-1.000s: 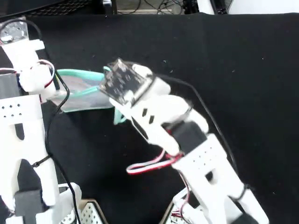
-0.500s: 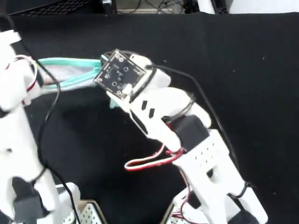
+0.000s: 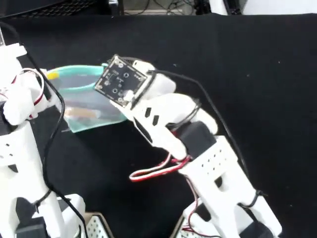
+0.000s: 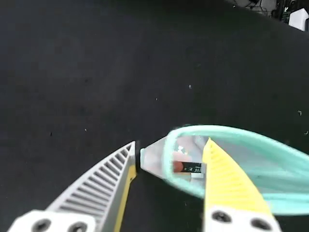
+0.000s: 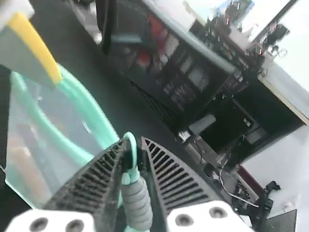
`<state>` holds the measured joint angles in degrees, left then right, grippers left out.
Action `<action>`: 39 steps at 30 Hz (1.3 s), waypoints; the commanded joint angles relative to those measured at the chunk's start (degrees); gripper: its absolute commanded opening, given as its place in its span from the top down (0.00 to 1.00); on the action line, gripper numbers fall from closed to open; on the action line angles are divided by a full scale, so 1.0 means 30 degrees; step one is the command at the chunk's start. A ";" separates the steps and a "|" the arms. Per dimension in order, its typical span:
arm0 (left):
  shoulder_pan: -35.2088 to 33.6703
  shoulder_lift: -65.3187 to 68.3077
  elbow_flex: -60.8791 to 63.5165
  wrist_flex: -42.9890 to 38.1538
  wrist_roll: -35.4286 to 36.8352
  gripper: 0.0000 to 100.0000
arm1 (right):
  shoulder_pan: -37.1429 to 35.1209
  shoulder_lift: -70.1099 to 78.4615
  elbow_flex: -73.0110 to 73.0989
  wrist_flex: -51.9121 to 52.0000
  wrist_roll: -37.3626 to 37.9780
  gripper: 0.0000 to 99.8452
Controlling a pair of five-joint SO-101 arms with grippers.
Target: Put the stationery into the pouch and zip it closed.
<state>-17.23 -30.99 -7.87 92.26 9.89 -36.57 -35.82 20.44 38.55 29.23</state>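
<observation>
Now right fingers (image 5: 91, 179) pinch the zipper pull (image 5: 132, 194) of the pouch (image 3: 84, 99); left fingers (image 4: 219, 174) stand apart at its other end.

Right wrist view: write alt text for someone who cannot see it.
The right gripper is shut on the zipper pull of a clear pouch with a mint-green zipper, its mouth partly open. A yellow-padded finger of the other arm sits at the pouch's far end, and cluttered shelves stand behind.
</observation>
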 commanded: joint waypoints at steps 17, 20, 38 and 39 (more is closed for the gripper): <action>0.0015 -0.9495 0.7868 -0.0703 -0.3048 0.77 | -0.0381 -0.0132 -0.0220 -0.0264 0.0000 0.99; 0.0044 -0.9641 1.2293 -0.4190 -0.4132 0.77 | -0.0440 -0.0015 -0.0220 -0.0293 -0.0059 0.99; 0.1685 -0.9905 2.1670 -1.8227 -0.0850 0.77 | -0.4864 -0.3385 0.0015 0.2344 0.1260 0.99; 0.1392 -1.0110 2.1612 -1.7641 -0.0879 0.77 | -0.4864 -0.3385 0.0073 0.2315 0.1319 0.99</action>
<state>-11.25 -59.65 57.63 38.02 6.29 -50.11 -43.56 20.97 45.41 32.40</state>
